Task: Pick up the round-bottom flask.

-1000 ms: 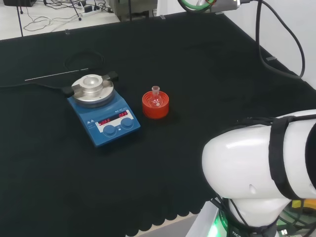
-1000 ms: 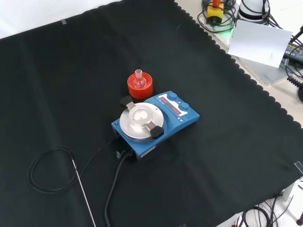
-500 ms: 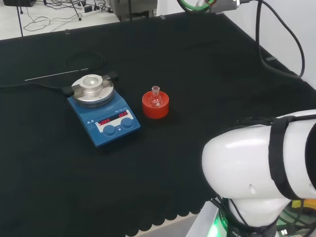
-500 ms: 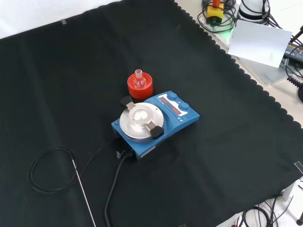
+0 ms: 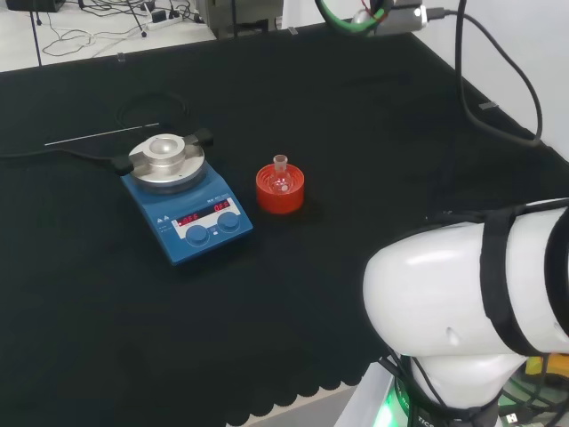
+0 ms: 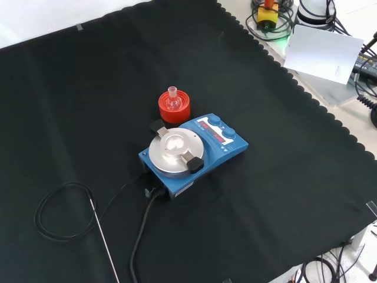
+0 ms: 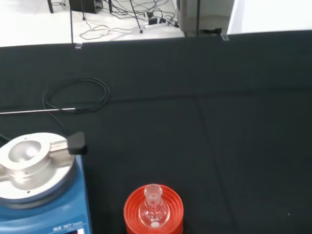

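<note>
Clear round-bottom flask [image 6: 172, 101] on a red ribbed stand [image 6: 174, 109]; blue hotplate stirrer [image 6: 194, 152] with silver top; black cloth [image 6: 294, 177].

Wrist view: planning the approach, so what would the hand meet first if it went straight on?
Probably the round-bottom flask on its red ribbed stand, though depth is unclear.

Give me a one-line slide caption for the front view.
Clear round-bottom flask upright on red ribbed stand, just behind blue hotplate.
</note>
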### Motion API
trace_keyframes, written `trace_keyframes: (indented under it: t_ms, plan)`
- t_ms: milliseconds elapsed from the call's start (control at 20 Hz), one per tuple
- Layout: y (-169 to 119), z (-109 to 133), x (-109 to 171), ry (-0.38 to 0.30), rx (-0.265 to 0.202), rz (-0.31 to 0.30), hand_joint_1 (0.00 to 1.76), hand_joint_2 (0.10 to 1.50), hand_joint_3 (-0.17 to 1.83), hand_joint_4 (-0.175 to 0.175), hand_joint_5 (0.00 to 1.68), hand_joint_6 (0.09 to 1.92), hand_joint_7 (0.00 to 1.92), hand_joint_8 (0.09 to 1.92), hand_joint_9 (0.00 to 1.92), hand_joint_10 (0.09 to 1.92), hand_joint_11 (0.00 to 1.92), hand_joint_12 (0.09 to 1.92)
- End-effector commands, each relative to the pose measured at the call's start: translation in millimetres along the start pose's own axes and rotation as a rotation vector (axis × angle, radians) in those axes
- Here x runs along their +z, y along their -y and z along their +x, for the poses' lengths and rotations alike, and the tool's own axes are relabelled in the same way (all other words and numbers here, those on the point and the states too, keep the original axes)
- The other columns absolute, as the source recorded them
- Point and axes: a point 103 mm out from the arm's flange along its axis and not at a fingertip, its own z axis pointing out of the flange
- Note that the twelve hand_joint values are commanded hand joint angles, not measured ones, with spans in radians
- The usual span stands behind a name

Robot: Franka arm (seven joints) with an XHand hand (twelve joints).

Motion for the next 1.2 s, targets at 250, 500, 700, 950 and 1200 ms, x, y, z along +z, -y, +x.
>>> trace_keyframes:
  t_ms: [250, 500, 700, 950, 1200]
  plan:
    - [-43, -25, 72, -0.012, 0.059, 0.082, 0.33, 1.19, 0.32, -0.023, 0.39, 0.3, 0.11, 0.63, 0.22, 0.71, 0.06, 1.42]
    - [-85, -26, 110, -0.03, 0.037, 0.093, 0.34, 1.19, 0.31, -0.028, 0.4, 0.3, 0.12, 0.64, 0.23, 0.72, 0.06, 1.42]
    - [-111, -30, 142, -0.048, 0.041, 0.128, 0.36, 1.18, 0.31, -0.032, 0.42, 0.3, 0.13, 0.64, 0.25, 0.72, 0.06, 1.42]
    - [-125, -31, 184, -0.056, 0.042, 0.154, 0.39, 1.15, 0.3, -0.036, 0.42, 0.29, 0.14, 0.65, 0.26, 0.72, 0.06, 1.42]
    - [-121, -25, 234, -0.073, 0.036, 0.167, 0.45, 1.11, 0.29, -0.04, 0.46, 0.29, 0.16, 0.66, 0.29, 0.72, 0.06, 1.42]
